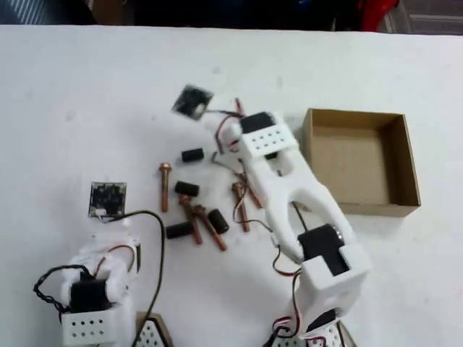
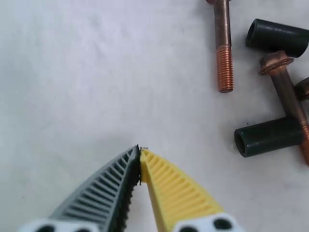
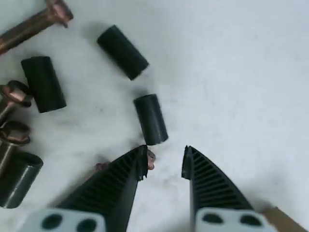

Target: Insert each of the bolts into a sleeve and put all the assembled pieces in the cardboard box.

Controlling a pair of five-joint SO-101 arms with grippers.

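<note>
Bolts point(image 1: 165, 186) and sleeves point(image 1: 192, 155) lie scattered mid-frame, box point(image 1: 401, 155) at right. Right gripper point(image 3: 164, 162) gapes just short of a sleeve point(image 3: 150, 119); left gripper point(image 2: 140, 154) is pinched closed.

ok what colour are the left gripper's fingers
One grey, one yellow on the left gripper; clearest in the left wrist view.

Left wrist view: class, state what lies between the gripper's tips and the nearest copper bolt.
Only bare white table, seen in the left wrist view, separates the left gripper from that bolt.
</note>
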